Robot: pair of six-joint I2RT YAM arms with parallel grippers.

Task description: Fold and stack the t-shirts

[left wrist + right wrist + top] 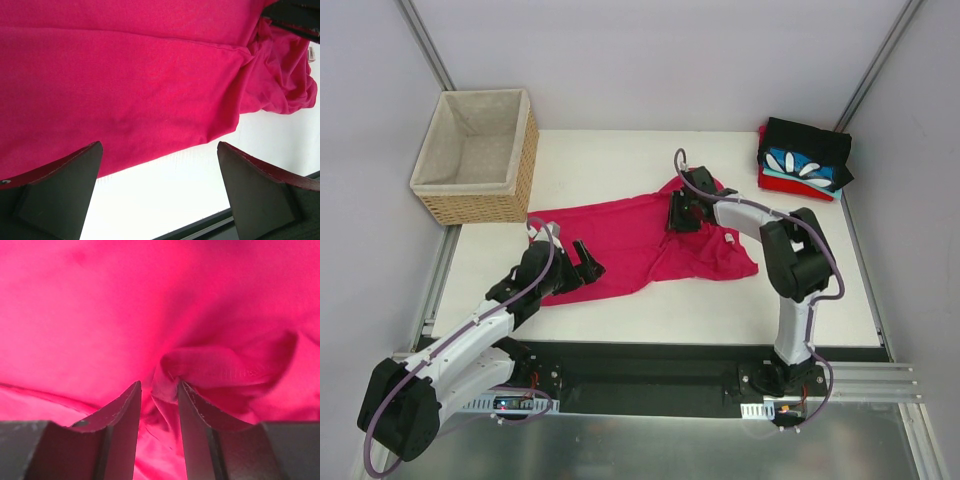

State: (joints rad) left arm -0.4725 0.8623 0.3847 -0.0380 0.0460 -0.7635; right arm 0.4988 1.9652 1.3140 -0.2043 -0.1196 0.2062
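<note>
A magenta-pink t-shirt [620, 240] lies spread and rumpled across the middle of the white table [620, 320]. My right gripper [682, 212] is down on its upper right part. In the right wrist view that gripper [159, 387] has its jaws drawn close on a puckered fold of the pink cloth [125, 305]. My left gripper [588, 258] hovers over the shirt's lower left edge. In the left wrist view it [160, 150] stands wide open, with only bare table and the shirt's hem [125, 75] between its fingers. Folded black, blue petal-print and red t-shirts [805, 160] are stacked at the back right corner.
A woven wicker basket [475, 155] with beige lining stands at the back left corner. The black right gripper [295, 17] shows at the top right of the left wrist view. A dark rail [650, 350] runs along the near table edge.
</note>
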